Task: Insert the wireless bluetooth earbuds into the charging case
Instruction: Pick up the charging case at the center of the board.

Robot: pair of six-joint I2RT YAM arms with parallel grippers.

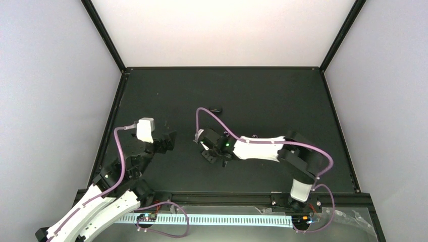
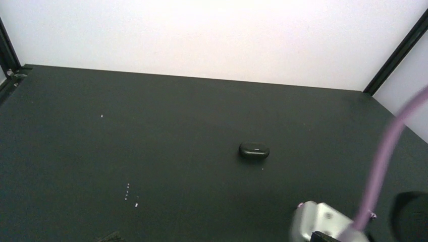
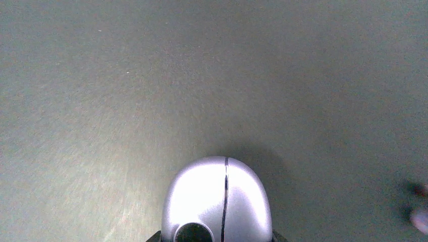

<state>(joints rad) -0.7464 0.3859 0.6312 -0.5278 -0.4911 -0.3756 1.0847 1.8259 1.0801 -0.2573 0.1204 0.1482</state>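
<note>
There is one charging case point(image 3: 217, 196). It is pale, glossy and rounded, and it shows only in the right wrist view, at the bottom middle of the picture. Its two halves meet at a thin dark line that runs down its middle, and a dark round spot sits near its lower edge. What is inside the case cannot be told.

The right gripper point(image 1: 208, 151) has the case between its fingers. Dark finger parts touch the case on both sides at the bottom edge, so the jaws stand closed on it. The case is above the table point(image 1: 262, 101) and throws a soft shadow on it.

There is also one black oval piece point(image 2: 254, 150). It lies flat on the table, alone, farther from the arm bases than the right gripper and well apart from both grippers.

There are two arms. The left gripper point(image 1: 170, 140) hangs over the left part of the table, to the left of the right gripper and apart from it. Its fingers are dark against the dark table and its own camera does not show them clearly, so the state of its jaws cannot be told.
</note>
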